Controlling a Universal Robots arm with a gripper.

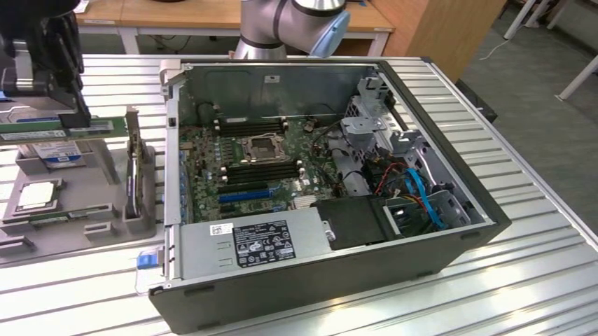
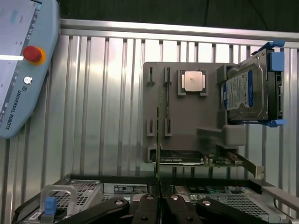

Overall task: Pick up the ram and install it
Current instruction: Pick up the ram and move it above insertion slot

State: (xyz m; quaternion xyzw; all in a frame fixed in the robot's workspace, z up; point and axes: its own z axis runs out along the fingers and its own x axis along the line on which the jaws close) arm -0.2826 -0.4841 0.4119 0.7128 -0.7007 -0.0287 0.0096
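Note:
The ram (image 1: 66, 129) is a long green stick held level above the grey parts holder (image 1: 84, 203) at the exterior view's left. My black gripper (image 1: 73, 115) is shut on it from above. In the wrist view the ram (image 2: 158, 135) shows edge-on as a thin line running out from between the fingertips of my gripper (image 2: 159, 203). The open computer case (image 1: 486, 210) lies in the middle of the table. Black memory slots (image 1: 262, 168) sit on its motherboard beside the CPU socket (image 1: 263, 145).
The parts holder (image 2: 187, 130) carries a silver CPU chip (image 2: 194, 80), a hard drive (image 2: 247, 93) and an upright expansion card (image 1: 136, 168). A teach pendant (image 2: 23, 70) lies on the slatted table. The arm's base (image 1: 290, 28) stands behind the case, whose power supply (image 1: 252, 245) fills the near corner.

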